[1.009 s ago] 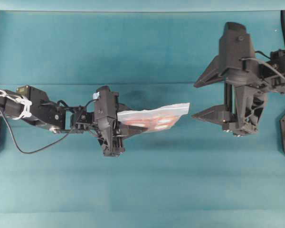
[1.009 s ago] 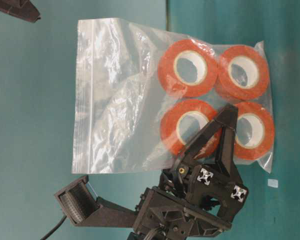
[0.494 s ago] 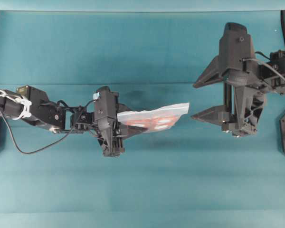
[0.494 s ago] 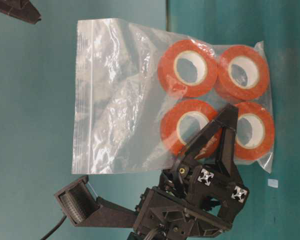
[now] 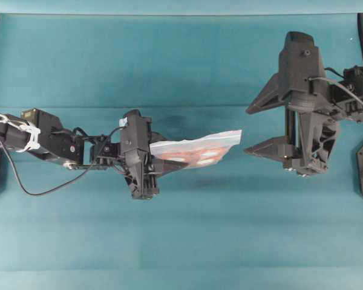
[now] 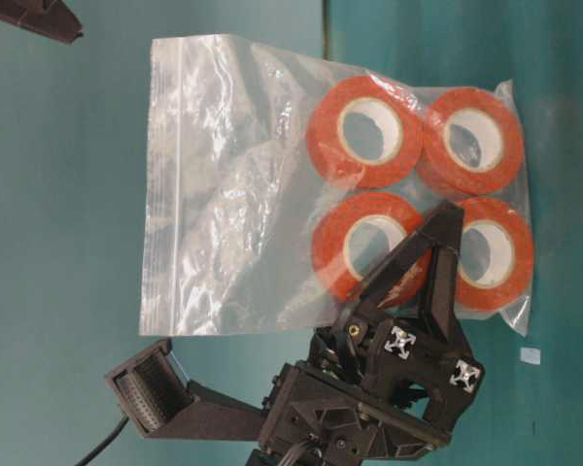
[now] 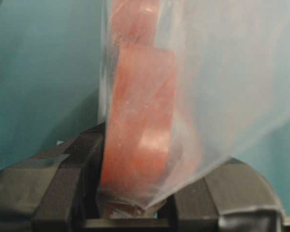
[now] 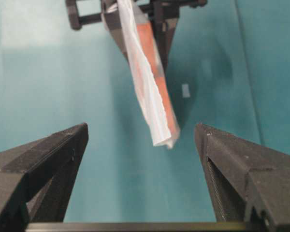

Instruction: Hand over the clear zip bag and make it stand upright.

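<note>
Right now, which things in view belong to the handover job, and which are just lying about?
Job:
- clear zip bag with orange-red rolls
- left claw, clamped on the bag
- right claw, open, facing the bag

Lying about:
- small pale scrap on the teal table

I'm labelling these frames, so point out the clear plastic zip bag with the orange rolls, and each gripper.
clear plastic zip bag point(image 6: 233, 184): table-level view, empty crinkled upper part.
left gripper point(image 7: 135, 193): left wrist view, between jaws clamping bag.
right gripper point(image 8: 140, 159): right wrist view, between open jaws.
</note>
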You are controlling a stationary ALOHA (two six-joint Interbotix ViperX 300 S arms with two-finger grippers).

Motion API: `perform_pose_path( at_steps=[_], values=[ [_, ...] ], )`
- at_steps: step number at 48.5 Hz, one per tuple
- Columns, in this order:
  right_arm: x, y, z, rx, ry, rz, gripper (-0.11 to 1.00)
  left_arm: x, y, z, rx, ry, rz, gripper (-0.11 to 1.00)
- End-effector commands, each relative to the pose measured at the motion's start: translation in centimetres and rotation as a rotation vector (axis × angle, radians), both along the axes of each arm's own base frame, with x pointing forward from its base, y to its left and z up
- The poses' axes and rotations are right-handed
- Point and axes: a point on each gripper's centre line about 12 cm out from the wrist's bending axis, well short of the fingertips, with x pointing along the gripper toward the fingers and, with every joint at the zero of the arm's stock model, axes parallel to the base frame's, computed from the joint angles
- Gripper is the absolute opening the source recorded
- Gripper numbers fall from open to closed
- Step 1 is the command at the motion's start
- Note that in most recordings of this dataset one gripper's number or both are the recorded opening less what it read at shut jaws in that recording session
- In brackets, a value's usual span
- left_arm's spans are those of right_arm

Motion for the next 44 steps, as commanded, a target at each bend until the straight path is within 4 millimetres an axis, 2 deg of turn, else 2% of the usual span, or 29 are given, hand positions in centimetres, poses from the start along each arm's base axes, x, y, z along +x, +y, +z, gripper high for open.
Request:
perform_pose_path(
  at_steps=[1, 44],
  values=[
    [-0.13, 0.08, 0.75, -0.001, -0.024, 0.001, 0.91, 0.17, -0.45, 0.49, 0.000, -0.014, -0.013, 0.25],
    [-0.18, 0.33, 0.32, 0.007, -0.002, 0.008, 0.91, 0.04, -0.43, 0.19, 0.004, 0.014, -0.013, 0.25]
  ],
)
